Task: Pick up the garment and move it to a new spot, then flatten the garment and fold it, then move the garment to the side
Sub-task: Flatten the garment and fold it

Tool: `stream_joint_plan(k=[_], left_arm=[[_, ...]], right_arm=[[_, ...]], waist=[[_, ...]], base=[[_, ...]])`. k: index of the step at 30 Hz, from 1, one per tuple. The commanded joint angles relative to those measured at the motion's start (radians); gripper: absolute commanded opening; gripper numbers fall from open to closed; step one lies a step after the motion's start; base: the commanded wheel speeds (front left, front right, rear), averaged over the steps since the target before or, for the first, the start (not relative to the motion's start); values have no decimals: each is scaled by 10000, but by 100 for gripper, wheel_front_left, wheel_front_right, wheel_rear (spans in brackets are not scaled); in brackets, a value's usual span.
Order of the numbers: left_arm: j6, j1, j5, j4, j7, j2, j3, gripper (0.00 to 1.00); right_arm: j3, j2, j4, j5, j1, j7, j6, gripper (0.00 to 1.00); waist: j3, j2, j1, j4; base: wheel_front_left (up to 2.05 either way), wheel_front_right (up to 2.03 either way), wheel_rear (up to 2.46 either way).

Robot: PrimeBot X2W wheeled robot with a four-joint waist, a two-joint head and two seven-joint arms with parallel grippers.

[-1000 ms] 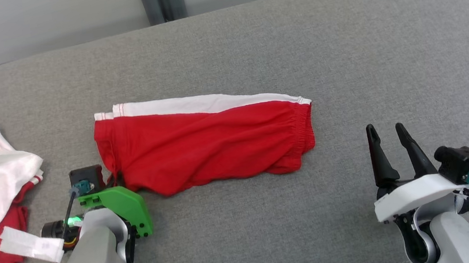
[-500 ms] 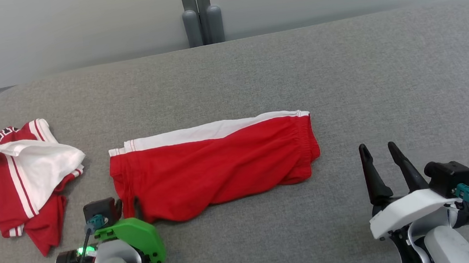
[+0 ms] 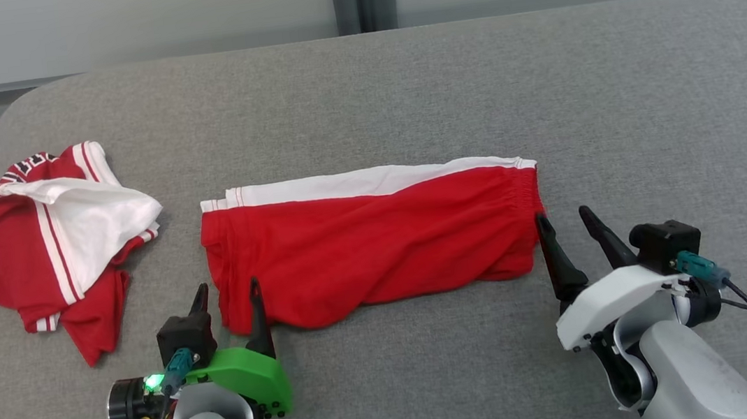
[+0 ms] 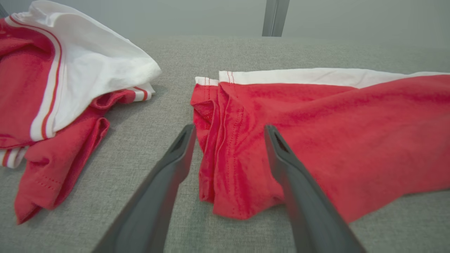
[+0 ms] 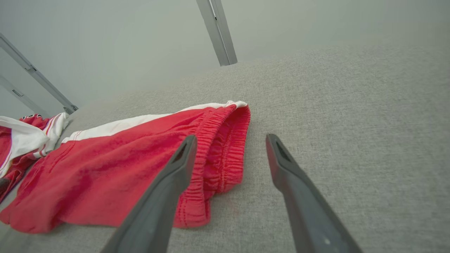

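Shorts (image 3: 370,238), red with a white stripe along the far edge, are lying folded lengthwise across the middle of the grey cushion (image 3: 361,98), waistband toward my right. Head view first: the whole picture has swung since a second ago, so that's my camera, not the cloth. What has really changed is the left gripper (image 3: 228,287). It was pinched shut at the near left hem corner, and now its fingers stand wide apart, tips up either side of that corner, holding nothing. The right gripper (image 3: 563,214) was well clear of the shorts before. Now its inner tip sits right at the waistband edge, jaws spread and empty. The crumpled red-and-white jersey (image 3: 46,240) lies off to the left, apart from the shorts.

Left wrist view: left gripper (image 4: 229,128) gaping, one finger over bare grey, the other over red cloth, the hem corner (image 4: 225,175) loose between them. Jersey (image 4: 70,80) sits to the left.

Right wrist view: right gripper (image 5: 230,137) open too, one finger across the gathered waistband (image 5: 225,147), the other over bare cushion. I can't tell whether it touches the fabric.
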Motion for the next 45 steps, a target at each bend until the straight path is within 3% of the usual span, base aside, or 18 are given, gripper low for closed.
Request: stream_joint_plan(k=[1, 13, 22, 24, 26, 27, 28, 39, 45], left_arm=[[-8, 153, -116, -90, -31, 43, -37, 100], [-13, 214, -92, -344, -32, 39, -106, 100], [-88, 308, -147, -399, -33, 39, -209, 100], [-119, 303, -144, -419, -33, 39, -241, 100], [-146, 315, -124, -435, -33, 39, -264, 100], [-166, 326, -110, -440, -33, 39, -261, 100], [-165, 342, -92, -447, -33, 39, -252, 100], [-199, 590, -148, -396, -33, 40, -148, 100], [-218, 660, -250, -337, -33, 40, -338, 100]], right_arm=[[35, -20, 260, 153, -219, -27, 4, 100], [180, -26, 1617, 801, -456, -27, 3, 100], [1463, -5, 1858, 1593, -552, -4, 5, 100], [1448, -6, 1915, 1620, -611, -4, 5, 89], [1307, -9, 1863, 1541, -634, -4, 5, 40], [1183, -14, 1800, 1489, -636, -4, 5, 31], [1051, -17, 1709, 1405, -610, -6, 5, 0], [-718, -51, 917, 463, -158, -16, 3, 0], [-226, -376, 294, -184, -491, -18, 3, 0]], waist=[[216, 0, 0, 259], [456, 0, 0, 715], [477, 0, 0, 758], [480, 0, 0, 781], [481, 0, 0, 799], [484, 0, 0, 801], [485, 0, 0, 799], [189, 0, 0, 439], [90, 0, 0, 308]], base=[[0, 0, 0], [0, 0, 0], [0, 0, 0], [0, 0, 0], [0, 0, 0], [0, 0, 0], [0, 0, 0], [0, 0, 0], [0, 0, 0]])
